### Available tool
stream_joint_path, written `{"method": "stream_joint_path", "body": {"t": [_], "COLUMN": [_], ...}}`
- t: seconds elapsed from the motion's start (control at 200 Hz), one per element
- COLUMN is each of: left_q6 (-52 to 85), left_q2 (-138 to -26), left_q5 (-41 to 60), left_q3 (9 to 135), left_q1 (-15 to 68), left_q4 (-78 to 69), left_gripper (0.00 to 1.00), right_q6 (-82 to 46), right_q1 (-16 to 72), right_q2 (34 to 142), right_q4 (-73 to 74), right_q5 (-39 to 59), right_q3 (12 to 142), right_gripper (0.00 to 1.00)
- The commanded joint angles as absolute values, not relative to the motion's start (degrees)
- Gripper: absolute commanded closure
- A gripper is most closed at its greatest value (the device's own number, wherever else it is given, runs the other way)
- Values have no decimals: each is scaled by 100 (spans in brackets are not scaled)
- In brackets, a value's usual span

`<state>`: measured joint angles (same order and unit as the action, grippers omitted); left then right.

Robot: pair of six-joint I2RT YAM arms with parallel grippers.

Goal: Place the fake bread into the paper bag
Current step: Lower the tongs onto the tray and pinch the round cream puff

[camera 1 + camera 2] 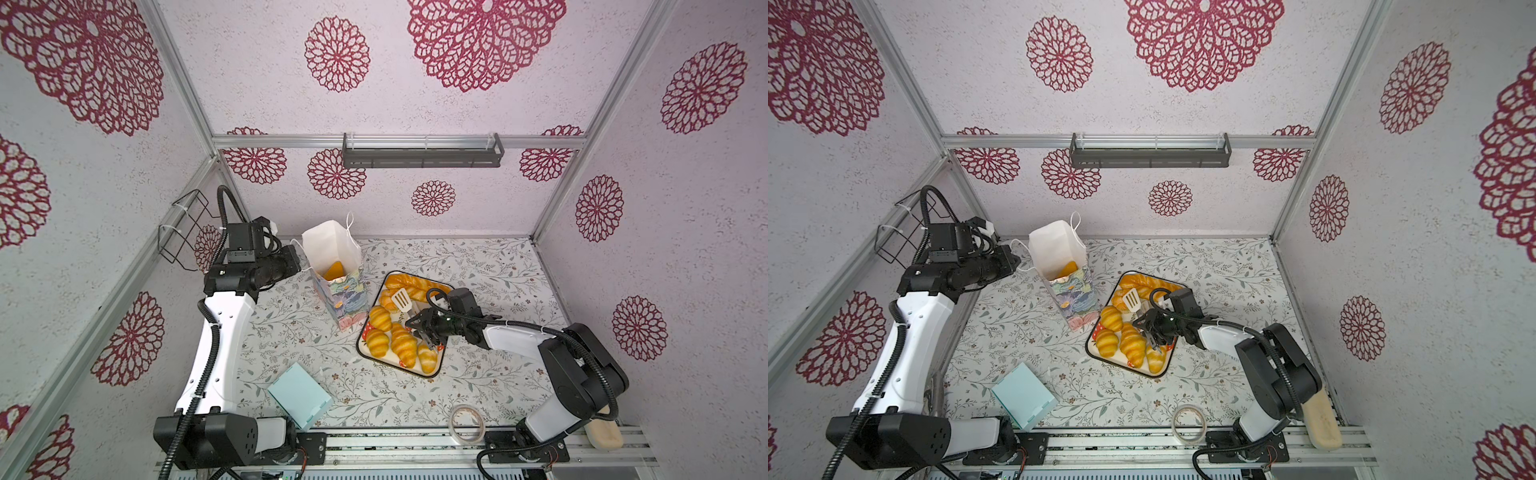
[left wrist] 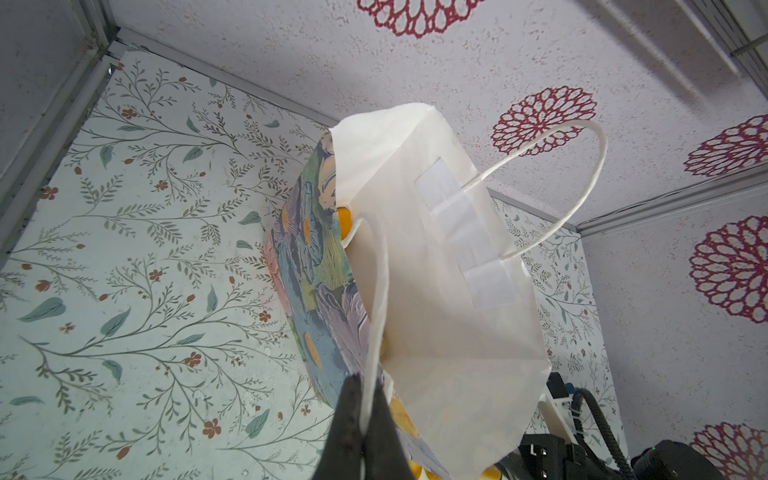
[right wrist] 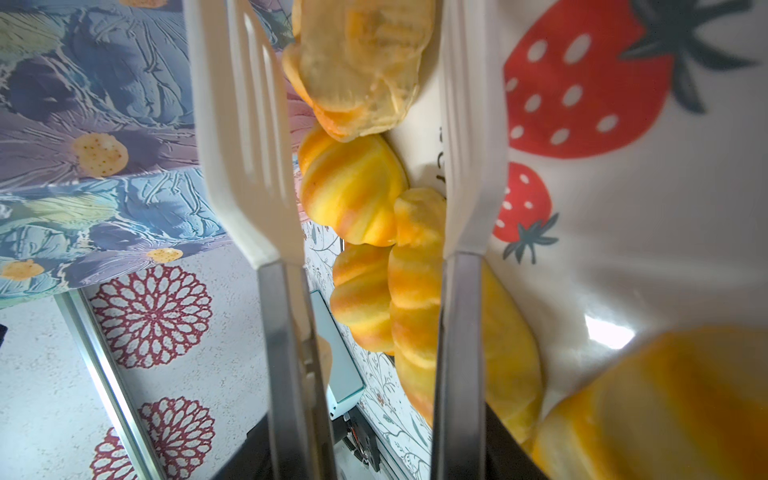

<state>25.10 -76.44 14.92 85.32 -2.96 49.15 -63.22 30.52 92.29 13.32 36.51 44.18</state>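
The paper bag [image 1: 348,300] [image 1: 1077,297] [image 2: 436,270] stands upright at the back left of the table, mouth open. One orange piece of fake bread [image 1: 333,271] [image 1: 1068,268] lies inside it. My left gripper [image 1: 296,261] [image 1: 1014,259] [image 2: 365,415] is shut on the bag's white cord handle [image 2: 376,291]. Several striped croissants [image 1: 404,345] [image 1: 1133,345] [image 3: 353,195] and a long loaf [image 1: 409,284] [image 1: 1142,282] lie on a strawberry-printed tray [image 1: 390,365] [image 1: 1121,362]. My right gripper [image 1: 423,330] [image 1: 1152,332] [image 3: 374,457] holds white-headed tongs [image 1: 401,300] [image 1: 1131,300] [image 3: 245,145]. Their heads stand apart over the tray.
A light blue box [image 1: 300,395] lies near the front left. A tape roll [image 1: 468,423] sits at the front edge. A pale beige block [image 1: 604,434] rests to the right of the right arm's base. A wire basket [image 1: 183,230] hangs on the left wall and a grey shelf [image 1: 422,153] on the back wall.
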Motion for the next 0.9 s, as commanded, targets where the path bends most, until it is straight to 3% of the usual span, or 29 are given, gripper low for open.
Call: {"method": "stream_joint_path", "body": {"t": [0.0, 0.325, 0.655, 0.896], "left_q6": [2470, 2465, 2474, 2470], "left_q2": [-7567, -7611, -7594, -7620], "left_q5": [1494, 1511, 1508, 1537], "left_q3": [8480, 8534, 8512, 8547], "left_q1": [-343, -371, -387, -386], "left_q4": [4878, 4897, 4897, 4908], "left_gripper": [100, 100, 100, 100], "right_q6": [-6409, -6416, -6346, -6297], "right_q1": [3016, 3021, 2996, 2910], "right_q2": [9235, 9431, 9285, 8995], "right_q4": [1698, 1757, 1663, 1627], "right_q5": [3850, 3867, 3814, 3788], "right_q3": [4653, 4742, 4638, 4493], "right_gripper": [47, 48, 67, 70]}}
